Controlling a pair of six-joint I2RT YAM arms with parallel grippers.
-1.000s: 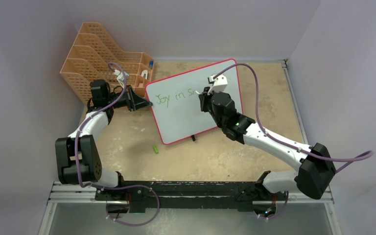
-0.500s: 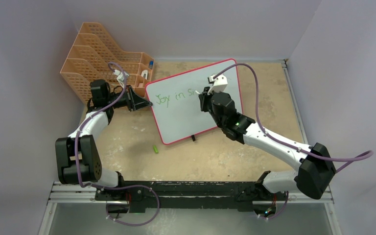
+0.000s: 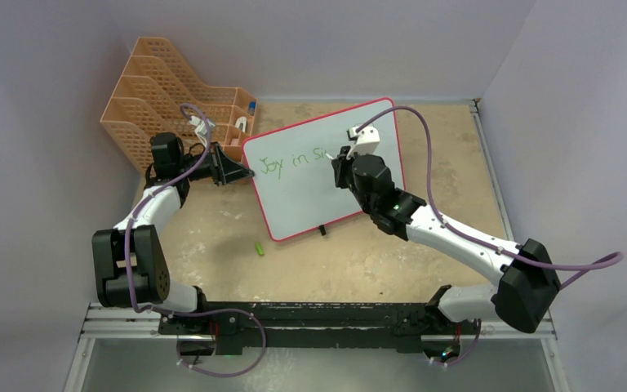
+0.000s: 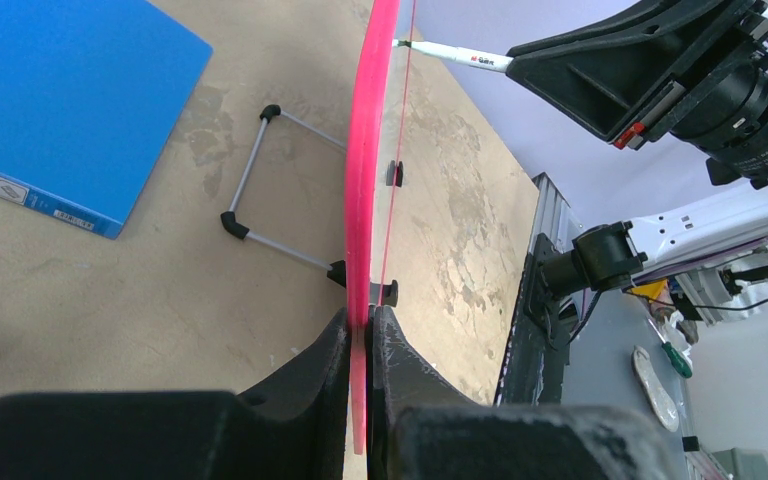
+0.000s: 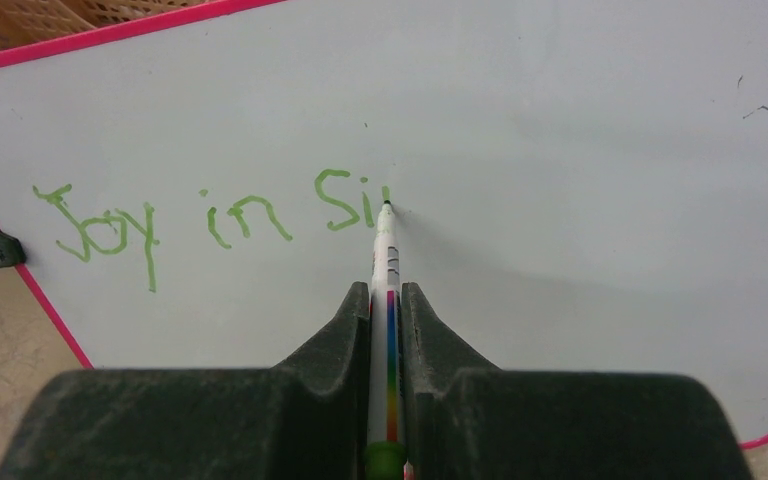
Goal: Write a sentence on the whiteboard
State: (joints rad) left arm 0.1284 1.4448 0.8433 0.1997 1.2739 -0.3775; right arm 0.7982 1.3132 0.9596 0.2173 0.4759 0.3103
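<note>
The whiteboard [image 3: 310, 188] with its pink-red frame stands tilted in the middle of the table. Green writing, the sentence [image 5: 210, 220], reads "Joy in Si" plus a short stroke. My right gripper [image 5: 387, 290] is shut on a white marker [image 5: 388, 250] whose tip touches the board just right of the last letter. In the top view the right gripper [image 3: 336, 159] is over the board's upper middle. My left gripper [image 4: 362, 318] is shut on the board's pink edge [image 4: 368, 180], at the board's left side [image 3: 249, 173].
An orange mesh file rack [image 3: 163, 98] stands at the back left, behind the left arm. A green marker cap [image 3: 259, 248] lies on the table in front of the board. A blue folder [image 4: 60, 100] lies behind the board, beside its wire stand [image 4: 260, 190].
A short stroke has appeared after "Si". Neither arm has visibly shifted.
</note>
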